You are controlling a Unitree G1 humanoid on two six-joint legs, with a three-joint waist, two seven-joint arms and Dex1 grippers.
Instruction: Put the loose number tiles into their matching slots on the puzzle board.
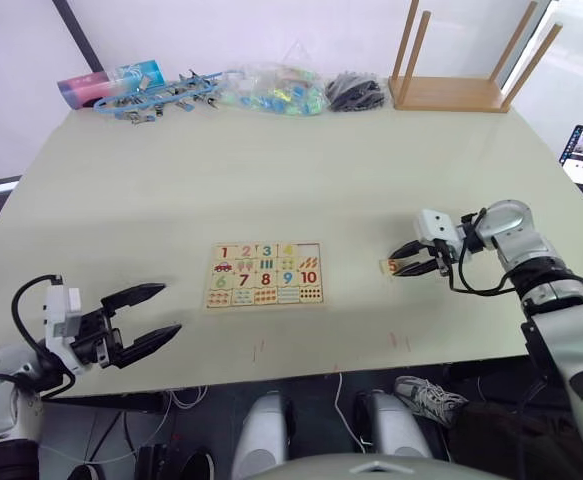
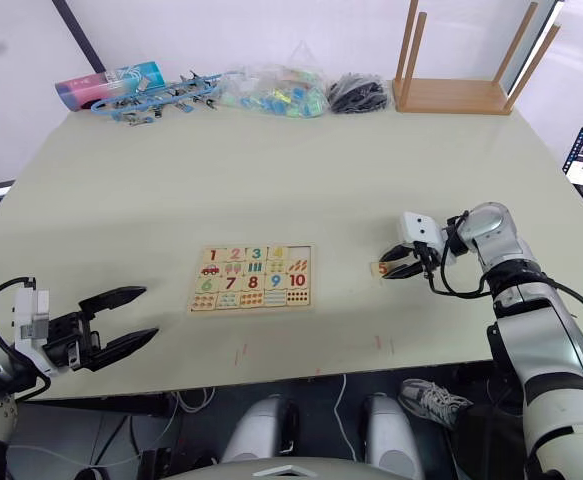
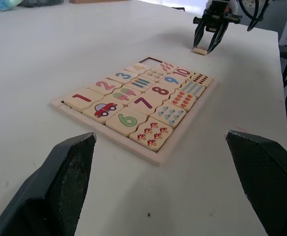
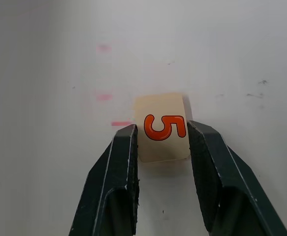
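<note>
right jaws (image 4: 160, 135) flank 5 tile (image 4: 163, 128) edges

You see a matt, smooth table (image 1: 171, 190); the puzzle board (image 3: 155, 152) and tile 5 (image 4: 162, 128) are pale sanded wood with glossy printed digits. At 12 o'clock lies crinkly clear plastic (image 1: 276, 88).
</note>
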